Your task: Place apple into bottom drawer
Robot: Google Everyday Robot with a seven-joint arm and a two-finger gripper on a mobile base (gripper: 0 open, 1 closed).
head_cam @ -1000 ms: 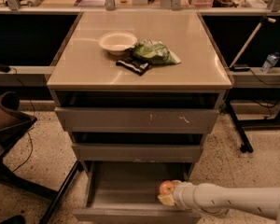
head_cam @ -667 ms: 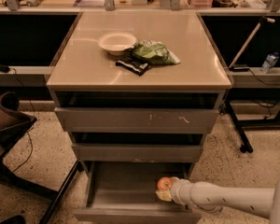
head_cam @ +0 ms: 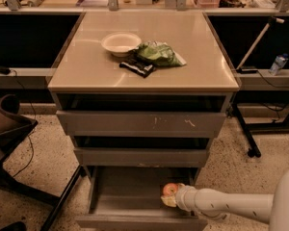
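Gripper (head_cam: 169, 200) meets apple (head_cam: 170, 189) at right of bottom drawer (head_cam: 127, 201), open toward camera.

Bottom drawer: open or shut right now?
Open. The bottom drawer juts out past the middle drawer, its tray floor showing. The gripper is over its right side, with the apple at its tip.
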